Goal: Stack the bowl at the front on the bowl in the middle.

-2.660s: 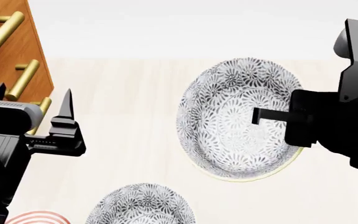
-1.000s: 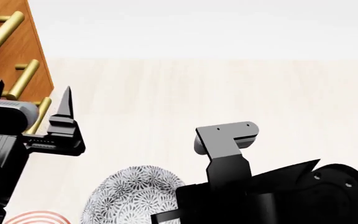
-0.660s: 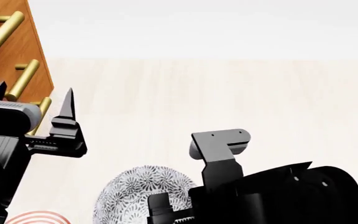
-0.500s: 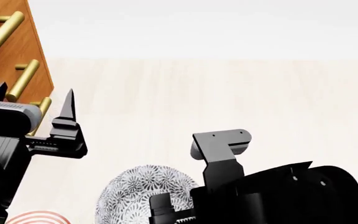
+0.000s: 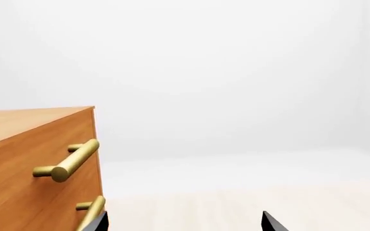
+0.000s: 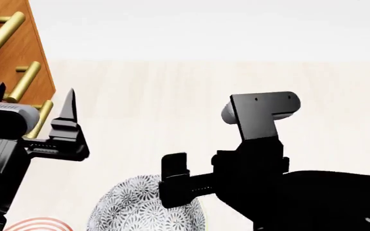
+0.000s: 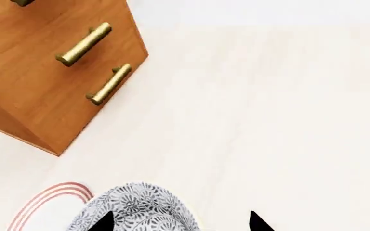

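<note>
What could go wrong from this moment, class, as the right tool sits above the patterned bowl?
1. The right tool may snag the patterned bowl's rim and drag it.
2. A dragged bowl could hit the red-ringed plate beside it.
3. The left tool hangs close to the wooden drawer unit and could bump a brass handle.

Both arms are matte black and blocky; the right end effector (image 6: 174,180) carries a grey bracket (image 6: 262,115) with small screws behind it.
</note>
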Motion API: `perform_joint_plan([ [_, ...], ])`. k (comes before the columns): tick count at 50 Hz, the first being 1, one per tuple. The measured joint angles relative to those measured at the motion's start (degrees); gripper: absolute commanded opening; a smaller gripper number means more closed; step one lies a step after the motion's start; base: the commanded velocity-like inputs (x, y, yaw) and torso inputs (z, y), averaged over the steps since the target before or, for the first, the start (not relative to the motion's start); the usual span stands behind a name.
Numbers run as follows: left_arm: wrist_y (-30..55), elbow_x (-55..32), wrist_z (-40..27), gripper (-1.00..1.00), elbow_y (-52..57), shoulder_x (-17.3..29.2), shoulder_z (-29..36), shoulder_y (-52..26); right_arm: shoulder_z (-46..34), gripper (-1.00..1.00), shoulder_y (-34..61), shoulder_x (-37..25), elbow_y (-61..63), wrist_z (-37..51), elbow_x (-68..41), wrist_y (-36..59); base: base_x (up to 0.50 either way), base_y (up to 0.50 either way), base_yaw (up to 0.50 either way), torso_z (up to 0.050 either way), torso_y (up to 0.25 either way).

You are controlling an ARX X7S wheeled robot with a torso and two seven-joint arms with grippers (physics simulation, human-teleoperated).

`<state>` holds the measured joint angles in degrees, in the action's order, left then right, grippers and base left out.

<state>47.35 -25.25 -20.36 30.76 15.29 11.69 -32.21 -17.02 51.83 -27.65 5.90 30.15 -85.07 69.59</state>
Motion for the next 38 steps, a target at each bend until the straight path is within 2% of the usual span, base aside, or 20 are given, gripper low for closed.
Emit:
perform_joint_plan([
  [10,-2.0,0.09,-0.53,1.0,1.12,-0.3,-0.41,0.78,-0.78,1.0,-8.63,-3.2,17.45,0.52,29.2,-19.09,0.0,0.0,0.0,0.0,0.0],
  [17,-4.91,0.47,-0.96,1.0,2.9,-0.48,-1.12,1.93,-2.2,1.0,-13.04,-4.95,25.28,2.7,42.62,-27.06,0.0,0.0,0.0,0.0,0.0],
  [26,-9.14,1.55,-1.41,1.0,5.58,-0.48,-1.6,3.59,-4.07,1.0,-15.77,-6.47,31.73,4.85,52.84,-32.35,0.0,0.0,0.0,0.0,0.0],
  [38,-12.63,2.71,-1.96,1.0,7.79,-0.26,-1.64,4.79,-5.13,1.0,-16.81,-7.5,35.76,6.48,58.7,-34.95,0.0,0.0,0.0,0.0,0.0],
])
